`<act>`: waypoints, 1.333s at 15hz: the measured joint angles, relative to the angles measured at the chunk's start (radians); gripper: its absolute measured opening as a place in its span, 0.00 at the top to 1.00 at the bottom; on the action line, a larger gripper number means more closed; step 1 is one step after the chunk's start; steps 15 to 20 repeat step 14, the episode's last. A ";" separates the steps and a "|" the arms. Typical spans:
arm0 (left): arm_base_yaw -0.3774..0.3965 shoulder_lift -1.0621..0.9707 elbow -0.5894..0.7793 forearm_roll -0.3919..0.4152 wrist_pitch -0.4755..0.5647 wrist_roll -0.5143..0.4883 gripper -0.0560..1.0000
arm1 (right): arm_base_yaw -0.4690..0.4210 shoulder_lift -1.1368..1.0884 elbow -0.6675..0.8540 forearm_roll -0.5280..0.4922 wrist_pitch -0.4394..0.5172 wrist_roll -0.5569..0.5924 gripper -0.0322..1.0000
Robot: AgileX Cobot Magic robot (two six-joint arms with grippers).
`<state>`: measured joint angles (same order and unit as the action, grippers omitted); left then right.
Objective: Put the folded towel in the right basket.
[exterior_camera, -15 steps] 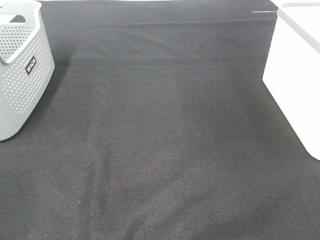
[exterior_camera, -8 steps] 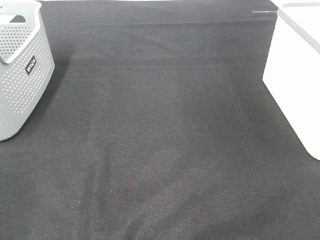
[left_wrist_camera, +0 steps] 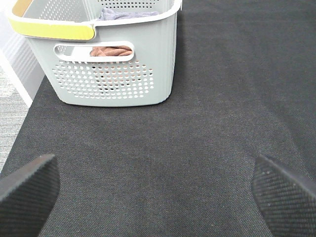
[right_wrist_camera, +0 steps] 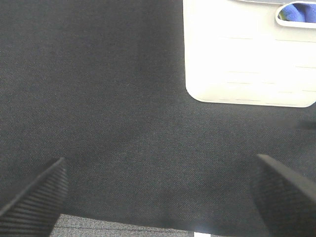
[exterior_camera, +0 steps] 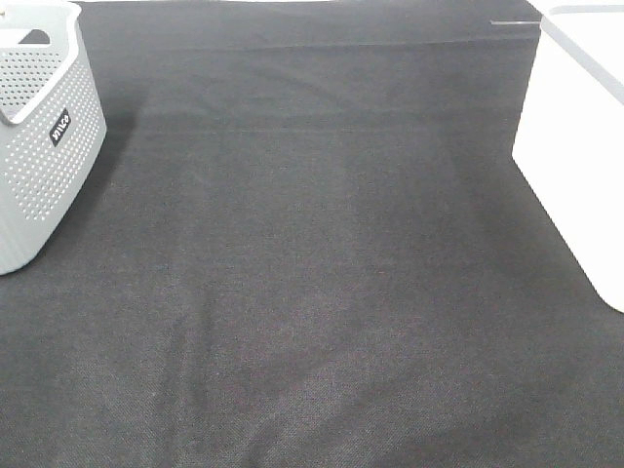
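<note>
No folded towel lies on the black cloth (exterior_camera: 312, 253). The white right basket (exterior_camera: 580, 146) stands at the right edge; in the right wrist view (right_wrist_camera: 247, 54) a blue cloth (right_wrist_camera: 296, 12) shows through its handle slot. My right gripper (right_wrist_camera: 158, 197) is open and empty, short of this basket. My left gripper (left_wrist_camera: 158, 197) is open and empty, facing the grey perforated left basket (left_wrist_camera: 108, 64). A brownish towel (left_wrist_camera: 111, 51) shows through that basket's handle slot, and a grey-blue cloth (left_wrist_camera: 118, 14) lies on top inside. Neither gripper shows in the exterior view.
The grey basket (exterior_camera: 39, 136) stands at the table's far left and has a yellow handle (left_wrist_camera: 49, 29). The cloth's near edge and the floor show in the right wrist view (right_wrist_camera: 123, 229).
</note>
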<state>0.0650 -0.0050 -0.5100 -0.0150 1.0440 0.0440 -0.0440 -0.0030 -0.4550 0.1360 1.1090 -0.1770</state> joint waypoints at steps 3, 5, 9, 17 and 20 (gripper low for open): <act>0.000 0.000 0.000 0.000 0.000 0.000 0.01 | 0.000 0.000 0.000 0.000 0.000 0.000 0.04; 0.000 0.000 0.000 0.000 0.000 0.000 0.01 | 0.000 0.000 0.000 0.000 0.000 0.000 0.04; 0.000 0.000 0.000 0.000 0.000 0.000 0.01 | 0.000 0.000 0.000 0.000 0.000 0.000 0.04; 0.000 0.000 0.000 0.000 0.000 0.000 0.01 | 0.000 0.000 0.000 0.000 0.000 0.000 0.04; 0.000 0.000 0.000 0.000 0.000 0.000 0.01 | 0.000 0.000 0.000 0.000 0.000 0.000 0.04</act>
